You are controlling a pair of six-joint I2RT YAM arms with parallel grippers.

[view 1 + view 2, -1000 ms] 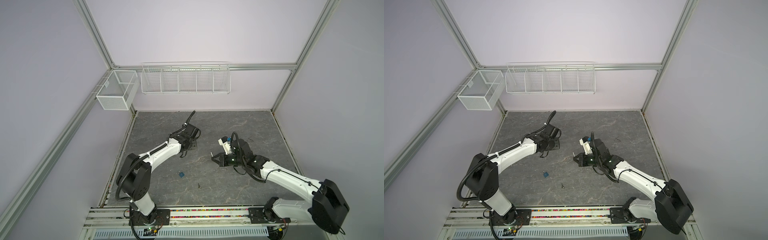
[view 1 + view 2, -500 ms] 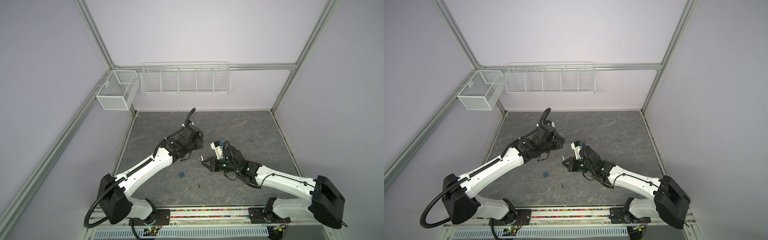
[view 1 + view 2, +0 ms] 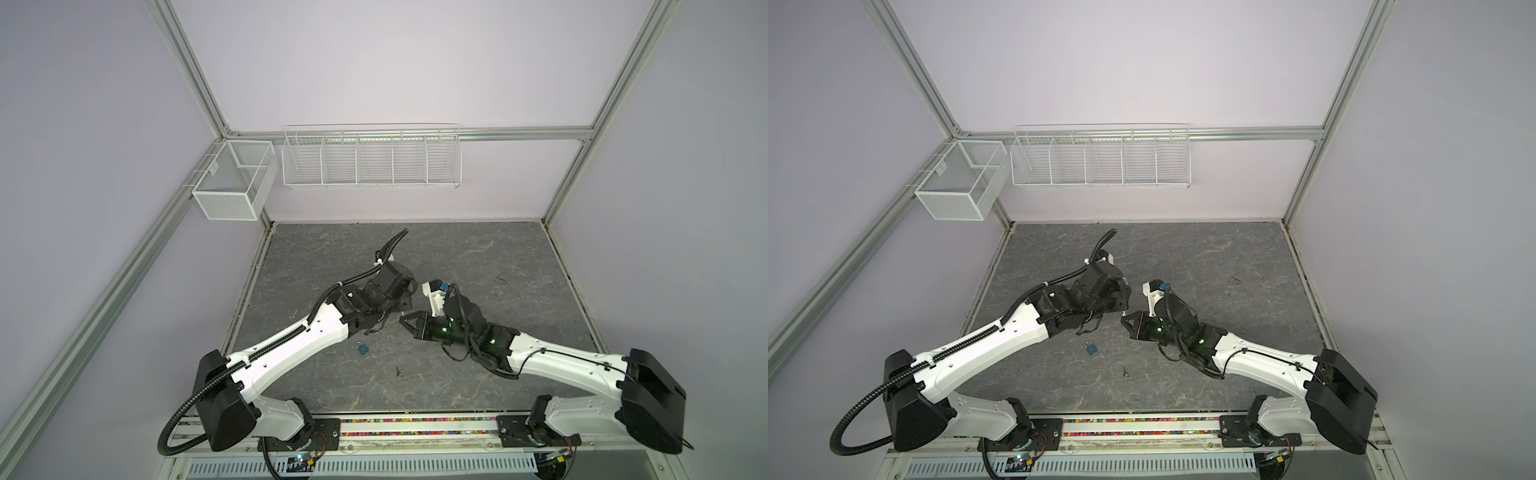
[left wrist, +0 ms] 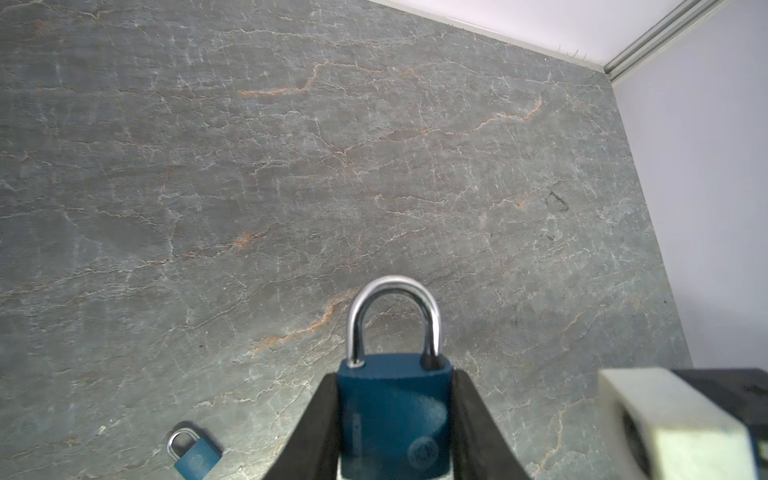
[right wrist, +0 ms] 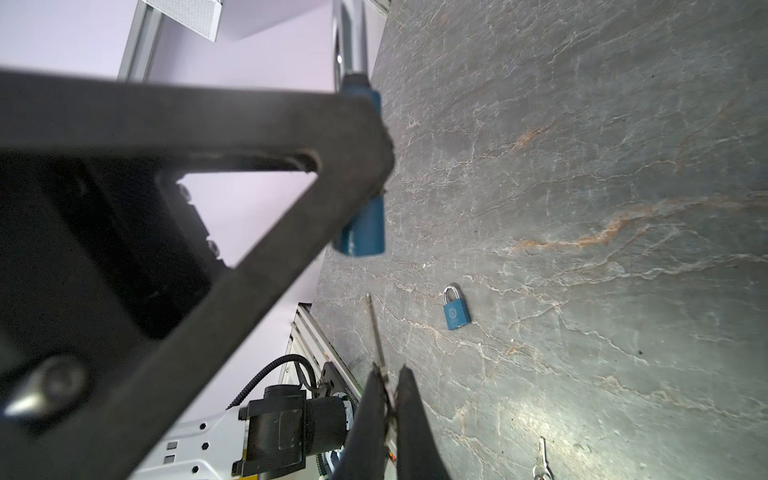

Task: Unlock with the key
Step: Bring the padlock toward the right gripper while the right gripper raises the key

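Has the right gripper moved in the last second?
Yes. In a top view the right gripper has slid left, ending nearer the loose padlock, which has stayed put.

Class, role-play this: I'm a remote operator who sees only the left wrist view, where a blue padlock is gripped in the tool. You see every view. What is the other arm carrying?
Observer: The right tool is shut on a key, whose thin shaft sticks out in front.
Operator: Is the key in the lock?
Observer: No. The key's tip stops short of the held padlock, with table showing between them.
Operator: Anything loose besides the small padlock?
Observer: A second key lies on the table, nearer the arm bases than the spare padlock.
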